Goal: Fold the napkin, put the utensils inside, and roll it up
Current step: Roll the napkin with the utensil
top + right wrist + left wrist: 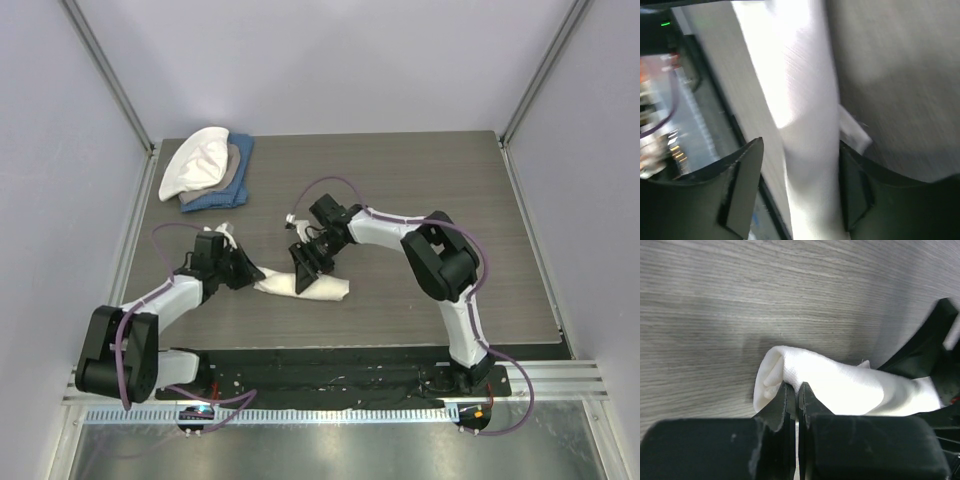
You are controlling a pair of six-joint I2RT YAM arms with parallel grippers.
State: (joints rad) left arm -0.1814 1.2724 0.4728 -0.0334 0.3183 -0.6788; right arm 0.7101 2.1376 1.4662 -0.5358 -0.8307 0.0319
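So the napkin (pixel 305 287) is rolled into a short white tube and lies on the table (pixel 430 170) between the two arms, nearer the front edge. The left gripper (pixel 797 387) is at the roll's left end. Its fingers are squeezed almost together with the tips against the cloth, and I can't tell if any fabric is actually pinched. The right gripper (pixel 800 145) is spread wide and straddles the roll, one finger on each side. A stack of white, tan and blue cloths (pixel 208 170) sits in the far left corner, well apart.
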